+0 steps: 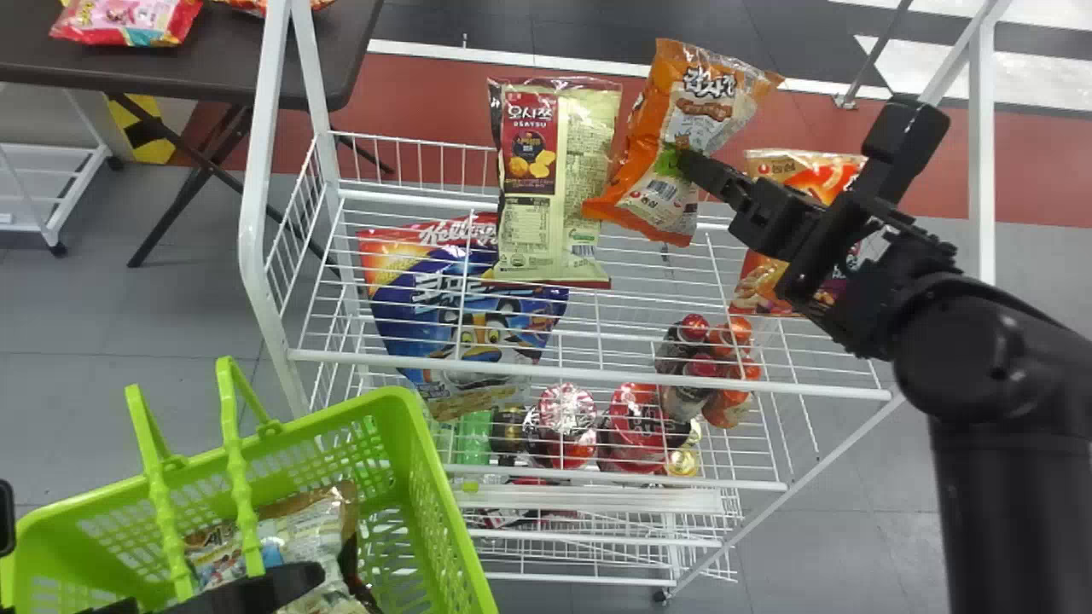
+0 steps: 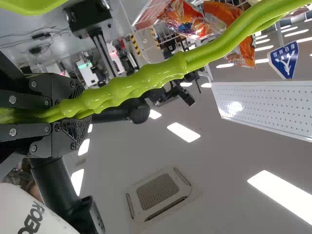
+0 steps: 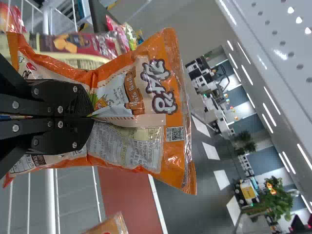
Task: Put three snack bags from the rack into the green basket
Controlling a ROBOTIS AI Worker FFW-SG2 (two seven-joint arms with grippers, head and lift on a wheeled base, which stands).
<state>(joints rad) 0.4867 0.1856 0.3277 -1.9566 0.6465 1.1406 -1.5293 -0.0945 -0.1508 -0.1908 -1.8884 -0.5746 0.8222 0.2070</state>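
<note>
Grey tiled floor (image 1: 85, 384), red band (image 1: 418, 107) across it. Dark folding table (image 1: 213, 72) stands upper left, head view. Ceiling (image 2: 219, 151) has lit panels (image 2: 183, 132), square vent (image 2: 158, 191).

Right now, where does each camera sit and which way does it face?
Head view: on the head, facing forward and down at rack and green basket; right arm shows.
Left wrist view: on that wrist, facing the ceiling past basket handle; left tool shows.
Right wrist view: on that wrist, facing the orange bag and floor beyond; right tool shows.
Head and right wrist views share that bag.
</note>
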